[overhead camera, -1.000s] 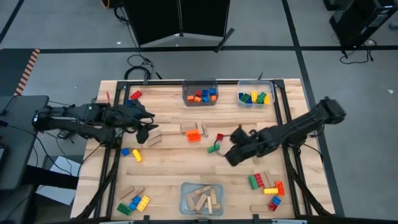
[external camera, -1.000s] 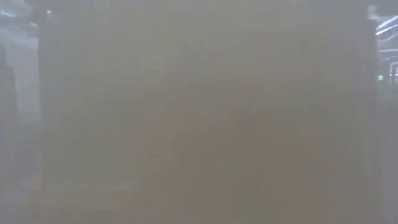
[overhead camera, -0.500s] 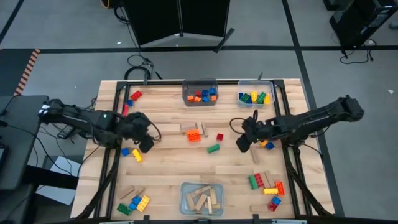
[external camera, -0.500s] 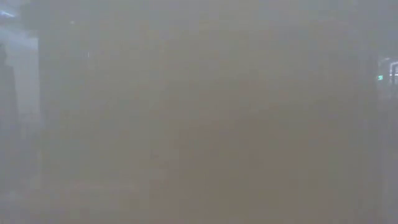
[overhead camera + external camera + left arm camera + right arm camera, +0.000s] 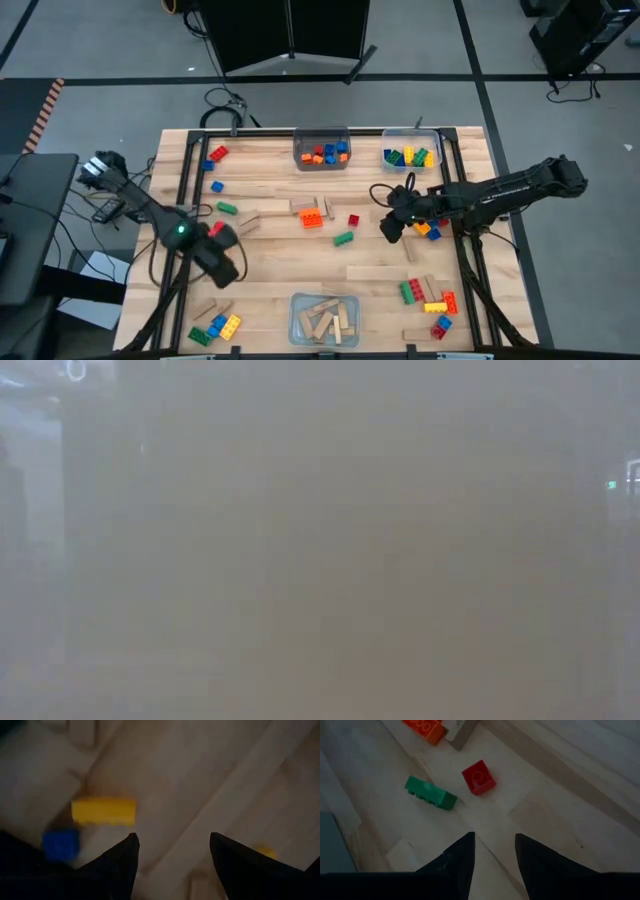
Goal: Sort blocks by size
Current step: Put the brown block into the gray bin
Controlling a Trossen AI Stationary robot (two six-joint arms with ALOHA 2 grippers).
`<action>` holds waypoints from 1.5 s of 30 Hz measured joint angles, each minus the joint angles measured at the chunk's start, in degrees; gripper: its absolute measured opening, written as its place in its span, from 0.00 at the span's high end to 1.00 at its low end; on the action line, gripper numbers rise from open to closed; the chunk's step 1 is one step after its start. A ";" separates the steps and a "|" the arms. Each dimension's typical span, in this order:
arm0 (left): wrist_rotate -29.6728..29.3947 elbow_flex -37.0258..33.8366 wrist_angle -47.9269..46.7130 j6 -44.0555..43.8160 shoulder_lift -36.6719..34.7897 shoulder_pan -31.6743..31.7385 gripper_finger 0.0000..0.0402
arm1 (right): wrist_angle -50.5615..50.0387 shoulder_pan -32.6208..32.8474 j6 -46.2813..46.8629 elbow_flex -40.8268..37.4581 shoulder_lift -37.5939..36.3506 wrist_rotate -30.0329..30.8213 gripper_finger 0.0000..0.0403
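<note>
Three clear bins around the orange brick [image 5: 312,219]: wooden blocks [image 5: 325,321] in the near bin [image 5: 296,303], small bricks in the far two. Green brick [image 5: 343,238] and red brick [image 5: 353,220] lie just right. Left gripper [image 5: 226,272] spread, empty; right gripper [image 5: 390,231] parted, empty.

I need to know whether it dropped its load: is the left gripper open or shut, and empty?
Open and empty: in the left wrist view the left gripper shows its fingers apart with only bare table between.
</note>
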 joint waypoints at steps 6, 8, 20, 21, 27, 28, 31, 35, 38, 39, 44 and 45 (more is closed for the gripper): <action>1.06 0.00 5.34 -4.72 3.38 -7.69 0.38 | -0.01 0.00 -0.24 0.00 0.02 -0.02 0.62; 1.06 0.00 7.11 -5.90 4.69 -9.60 0.38 | -0.01 0.00 -0.22 0.00 0.02 -0.04 0.62; 4.70 -0.02 12.78 -7.03 14.45 -14.46 0.38 | 1.43 0.11 -0.22 0.00 0.04 -0.09 0.62; 4.70 -0.02 13.88 -7.03 15.04 -14.64 0.38 | 1.49 0.11 -0.20 0.00 0.04 -0.09 0.62; 4.75 -0.02 21.05 -7.02 19.03 -15.36 0.38 | 1.49 0.11 -0.39 0.00 0.04 -1.00 0.62; 4.75 -0.02 22.11 -7.03 19.80 -15.37 0.38 | 1.49 0.11 -0.67 0.00 0.04 -1.01 0.62; 4.73 -0.02 22.91 -7.03 22.13 -15.37 0.38 | 1.49 0.11 -1.17 0.00 0.04 -1.03 0.62; 5.33 -0.02 22.62 -7.03 25.90 -15.34 0.38 | 1.49 0.11 -1.27 0.00 0.04 -1.05 0.62; 6.86 0.26 22.70 -7.03 28.23 -15.29 0.38 | 1.49 0.11 -1.27 0.00 0.04 -1.05 0.62; 7.23 0.28 22.60 -7.03 28.92 -15.26 0.38 | 1.49 0.11 -1.27 0.00 0.04 -1.05 0.62; 7.34 0.54 22.70 -7.03 29.26 -15.11 0.49 | 1.56 0.11 -1.27 0.00 0.07 -1.05 0.62; 7.20 0.94 22.26 -7.03 28.95 -15.12 0.53 | 1.64 0.11 -1.27 0.00 0.07 -1.05 0.62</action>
